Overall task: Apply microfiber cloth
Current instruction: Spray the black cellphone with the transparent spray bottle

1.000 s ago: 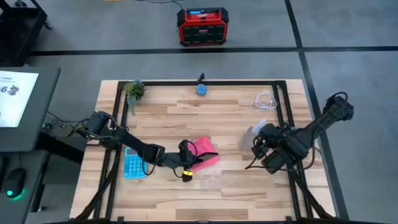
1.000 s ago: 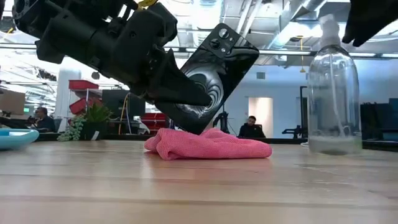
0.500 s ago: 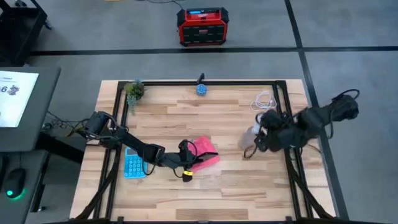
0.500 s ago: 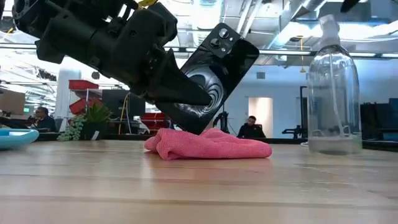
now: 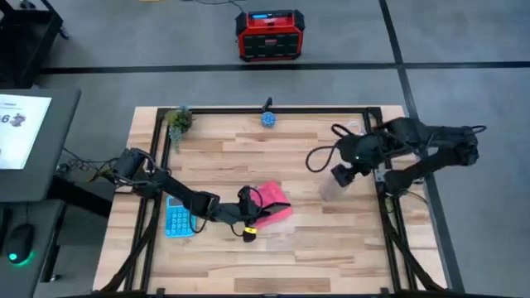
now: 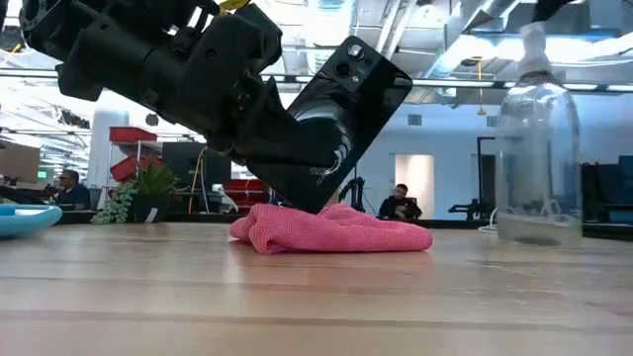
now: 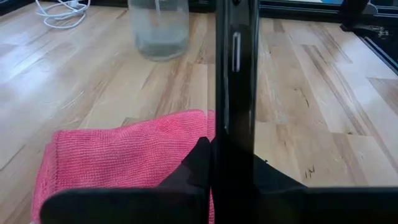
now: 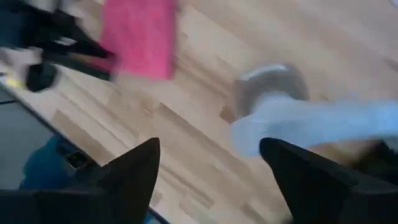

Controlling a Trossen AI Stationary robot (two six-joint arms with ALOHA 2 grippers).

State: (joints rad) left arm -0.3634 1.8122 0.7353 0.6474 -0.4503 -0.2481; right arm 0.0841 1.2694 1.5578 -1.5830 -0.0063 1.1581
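**Left gripper clamps phone edge-on over pink cloth; right gripper open above spray bottle**

Left gripper (image 5: 251,217) fingers closed on a black slab smartphone (image 6: 331,124), held tilted, camera end up, lower edge down on the cloth. Left wrist view shows the phone's thin side edge (image 7: 235,93) running straight up between the fingers

Soft bright pink-red microfiber cloth (image 5: 273,204) lies bunched on the light wooden table (image 5: 290,248) near the middle, directly under the phone; low view shows it as a crumpled heap (image 6: 331,228), wrist view as a flat folded patch (image 7: 124,155)

Light-blue calculator (image 5: 176,220) sits flat by the left arm, just apart from the cloth

Right gripper (image 5: 344,170) hangs over the table's right side, fingers (image 8: 130,171) spread apart, nothing between them. Clear plastic spray bottle (image 6: 534,148) stands upright below it, well apart from the cloth

White coiled cable (image 5: 352,132) lies near the far right corner
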